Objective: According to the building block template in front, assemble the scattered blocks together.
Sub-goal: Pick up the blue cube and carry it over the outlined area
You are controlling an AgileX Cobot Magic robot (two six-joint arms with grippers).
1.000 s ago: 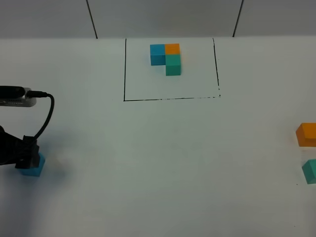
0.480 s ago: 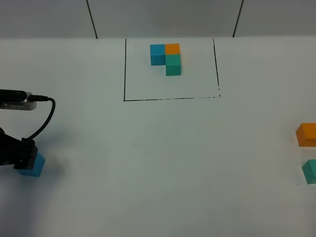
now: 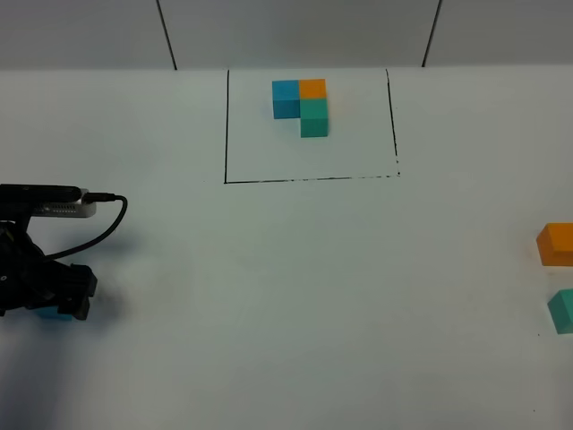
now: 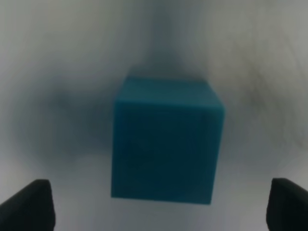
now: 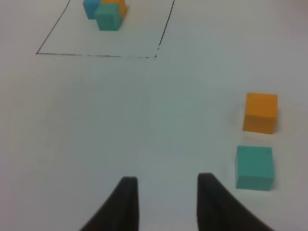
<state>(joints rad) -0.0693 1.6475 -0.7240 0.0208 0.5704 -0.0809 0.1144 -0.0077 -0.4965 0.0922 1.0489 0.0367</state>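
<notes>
The building block template [image 3: 226, 134] is a black-lined rectangle at the far middle of the table, framing a blue, orange and teal cluster [image 3: 302, 106]; the right wrist view shows the template [image 5: 166, 29] too. Of the scattered blocks, the sky-blue cube [image 3: 55, 314] lies at the left, almost hidden under my left gripper [image 3: 67, 296]. In the left wrist view the sky-blue cube [image 4: 166, 139] sits between the wide-open fingertips of my left gripper [image 4: 159, 207], untouched. The orange cube [image 3: 557, 244] and teal cube [image 3: 562, 311] rest at the right edge. My right gripper [image 5: 167, 179] is shut and empty, near the orange cube [image 5: 260, 112] and teal cube [image 5: 254, 167].
A black cable [image 3: 98, 228] loops off the left arm over the table. Two dark seams [image 3: 166, 34] run down the grey wall behind the table.
My left arm has shifted right and come down over the sky-blue cube, which now shows only as a sliver. The other cubes have not moved.
</notes>
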